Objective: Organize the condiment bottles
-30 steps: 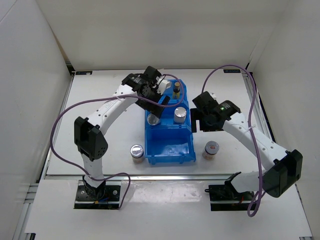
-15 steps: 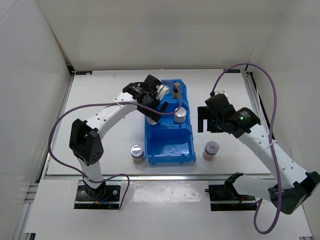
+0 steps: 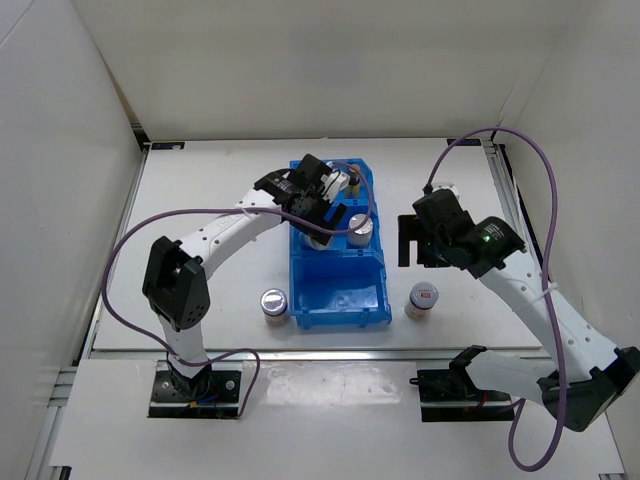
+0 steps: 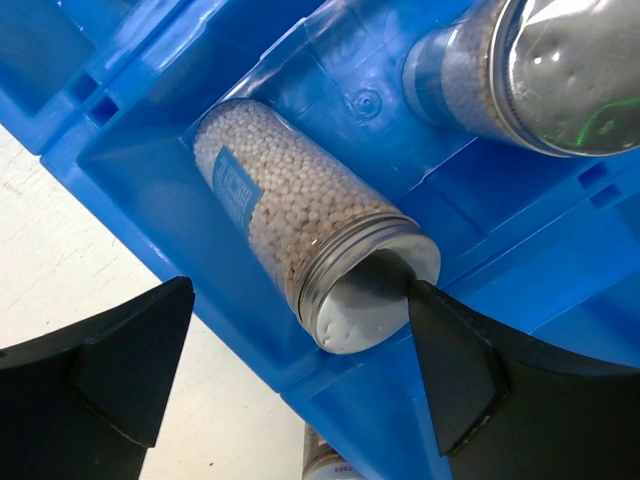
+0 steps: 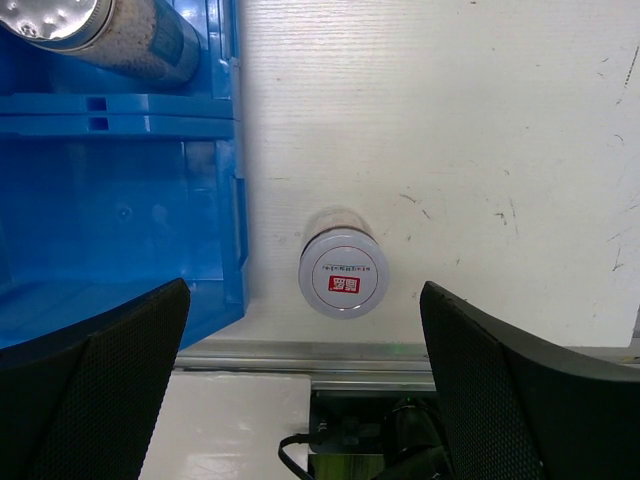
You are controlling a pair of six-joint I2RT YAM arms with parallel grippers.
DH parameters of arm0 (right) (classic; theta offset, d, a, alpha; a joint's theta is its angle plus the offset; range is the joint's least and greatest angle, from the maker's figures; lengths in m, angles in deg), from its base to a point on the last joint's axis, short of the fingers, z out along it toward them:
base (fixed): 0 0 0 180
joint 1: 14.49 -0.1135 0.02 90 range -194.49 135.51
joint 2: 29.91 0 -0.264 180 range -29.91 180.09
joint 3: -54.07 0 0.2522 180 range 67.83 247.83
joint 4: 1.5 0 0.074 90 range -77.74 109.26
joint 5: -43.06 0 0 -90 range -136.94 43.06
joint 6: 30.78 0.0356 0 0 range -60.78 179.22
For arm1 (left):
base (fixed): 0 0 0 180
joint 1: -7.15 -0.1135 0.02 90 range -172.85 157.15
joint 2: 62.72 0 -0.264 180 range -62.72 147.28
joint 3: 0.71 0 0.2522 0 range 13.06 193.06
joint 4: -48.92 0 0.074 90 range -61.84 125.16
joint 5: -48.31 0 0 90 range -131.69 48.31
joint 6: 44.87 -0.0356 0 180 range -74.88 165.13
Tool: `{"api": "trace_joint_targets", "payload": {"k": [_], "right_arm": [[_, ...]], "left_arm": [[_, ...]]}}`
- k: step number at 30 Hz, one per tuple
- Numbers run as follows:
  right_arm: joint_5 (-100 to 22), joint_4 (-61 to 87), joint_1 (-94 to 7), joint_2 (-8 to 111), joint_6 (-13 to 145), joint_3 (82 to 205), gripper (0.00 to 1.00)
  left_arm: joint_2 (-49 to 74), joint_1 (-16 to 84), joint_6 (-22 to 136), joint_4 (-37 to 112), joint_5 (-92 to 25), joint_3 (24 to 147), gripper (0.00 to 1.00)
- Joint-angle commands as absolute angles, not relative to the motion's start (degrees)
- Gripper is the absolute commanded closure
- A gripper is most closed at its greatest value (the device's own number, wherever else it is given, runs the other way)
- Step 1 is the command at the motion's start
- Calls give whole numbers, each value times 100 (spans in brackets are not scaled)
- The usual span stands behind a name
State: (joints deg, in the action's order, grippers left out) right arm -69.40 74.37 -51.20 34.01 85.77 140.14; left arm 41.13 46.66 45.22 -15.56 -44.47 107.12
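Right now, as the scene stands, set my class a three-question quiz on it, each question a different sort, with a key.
1. True or false: the short round-lidded jar with the red-marked lid stands inside the blue three-compartment plastic bin.
2. How many short round-lidded jars stand on the white table outside the bin? A none, B one, C two.
3. Fill in: the white blue-labelled shaker between the fingers of the left gripper is ____ (upright or tilted).
Key: 1 false, it stands beside the bin; 2 C, the other jar left of the bin; 3 tilted.
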Motion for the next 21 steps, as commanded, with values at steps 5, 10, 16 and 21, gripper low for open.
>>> {"api": "trace_joint_targets", "payload": {"k": [5, 10, 16, 21], "right_arm": [[-7076, 7511, -5105, 3398, 8568, 14139, 1], [-7128, 7511, -5105, 3398, 8568, 14139, 1], [-7129, 7511, -5105, 3337, 8568, 14086, 1], [-7129, 7511, -5105, 3284, 8568, 14034, 1]], "left_arm": [[4099, 4749, 4556, -1415, -4494, 10578, 6], [4047, 4802, 4504, -1415, -4494, 10464, 7], [4046, 4802, 4556, -1415, -4660, 10402, 14], [3993, 4802, 4556, -1415, -4854, 10455, 17]]}}
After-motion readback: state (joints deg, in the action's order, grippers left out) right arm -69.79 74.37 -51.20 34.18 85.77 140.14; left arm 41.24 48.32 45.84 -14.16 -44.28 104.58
